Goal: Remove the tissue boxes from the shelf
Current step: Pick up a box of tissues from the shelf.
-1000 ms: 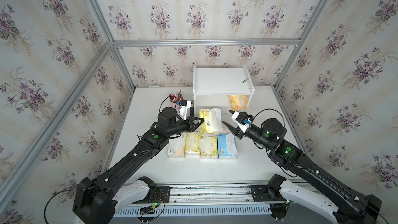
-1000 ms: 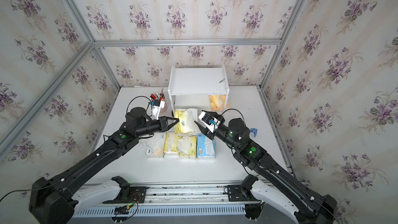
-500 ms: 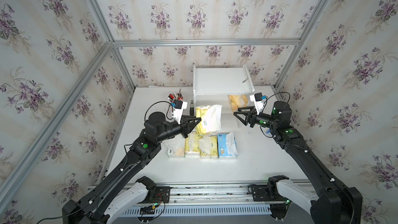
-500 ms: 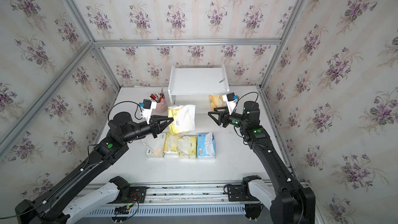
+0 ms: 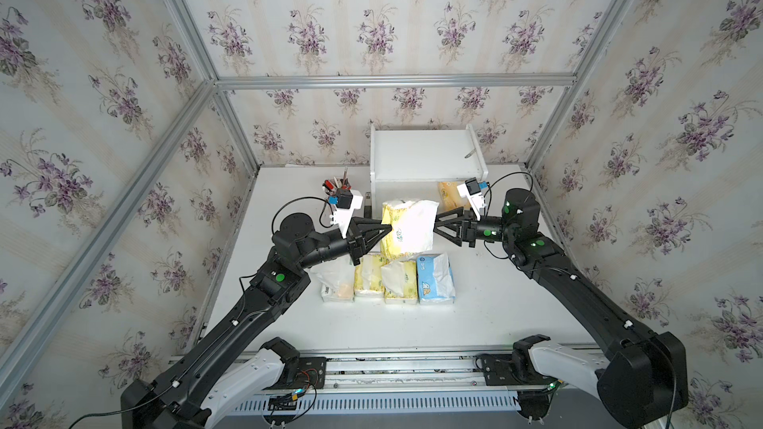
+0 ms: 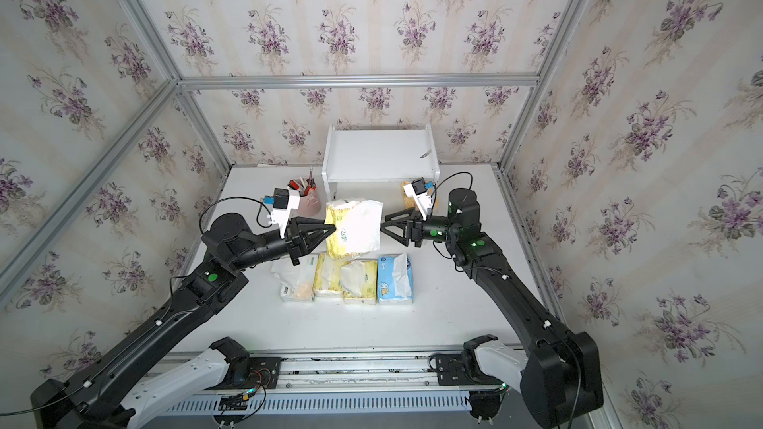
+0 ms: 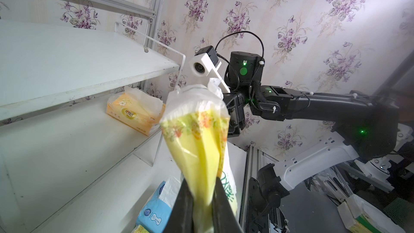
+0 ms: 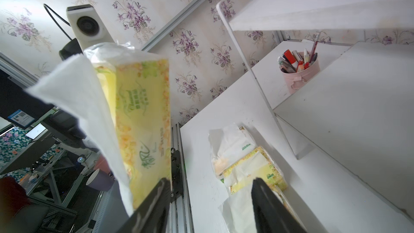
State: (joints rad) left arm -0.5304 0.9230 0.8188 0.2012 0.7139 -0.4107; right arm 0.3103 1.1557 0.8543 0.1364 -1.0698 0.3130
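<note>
left gripper [image 5: 387, 229] clamped on yellow pack [image 5: 408, 226] long side, pack in air over desk [image 5: 495, 315], ahead of shelf [image 5: 425, 154] front edge | other long side facing right gripper [image 5: 435, 226]: fingers apart, empty, just beside that side | orange pack [image 5: 450, 195] sat at lower board's right end, right arm nearer

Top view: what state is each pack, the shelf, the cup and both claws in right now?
Shelf, upright.
Orange pack, lying on shelf's lower board.
Yellow pack, in the air, pinched at one long side.
Left claw, shut on yellow pack.
Right claw, open, at that pack's other long side.
Four-pack row, lying on table.
Pen cup, upright, holds pens.
</note>
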